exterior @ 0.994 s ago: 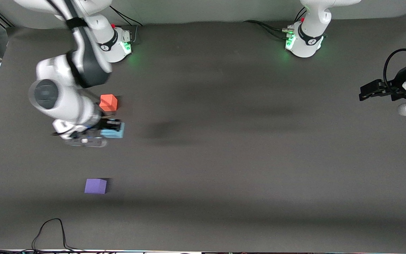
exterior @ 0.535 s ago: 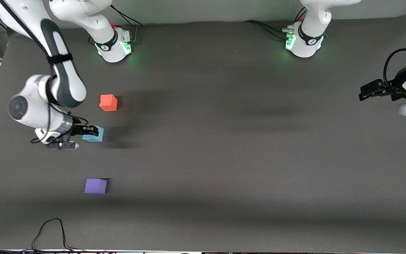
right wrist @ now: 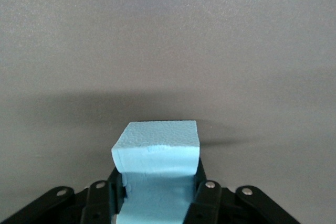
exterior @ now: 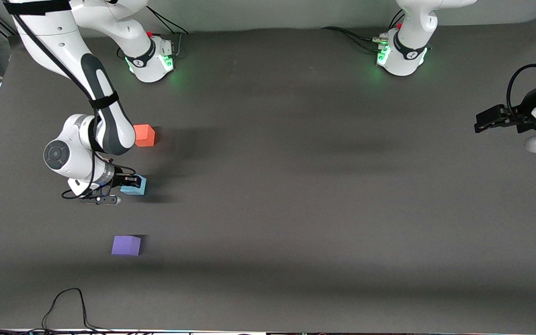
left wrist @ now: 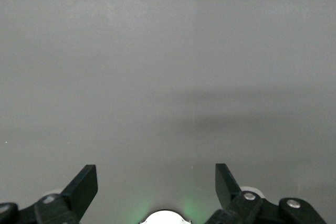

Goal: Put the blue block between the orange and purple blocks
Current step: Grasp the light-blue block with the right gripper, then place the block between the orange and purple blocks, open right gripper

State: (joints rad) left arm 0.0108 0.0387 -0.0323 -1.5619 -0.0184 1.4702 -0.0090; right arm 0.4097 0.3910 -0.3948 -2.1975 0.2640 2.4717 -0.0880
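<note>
My right gripper (exterior: 127, 182) is shut on the light blue block (exterior: 135, 186), holding it low over the table between the orange block (exterior: 144, 135) and the purple block (exterior: 126, 245). In the right wrist view the blue block (right wrist: 156, 150) sits squeezed between the black fingers (right wrist: 206, 192). The orange block stands farther from the front camera, the purple one nearer. My left gripper (exterior: 481, 123) waits at the left arm's end of the table, open and empty, also in its wrist view (left wrist: 156, 184).
A black cable (exterior: 65, 304) loops on the table edge nearest the front camera, near the purple block. Both robot bases (exterior: 149, 58) stand along the table's back edge. The dark grey table (exterior: 296, 186) stretches bare toward the left arm's end.
My right arm has swung the blue block from beside the orange block toward the right arm's end, then back and lower, a little nearer the purple block. The left arm has not moved.
</note>
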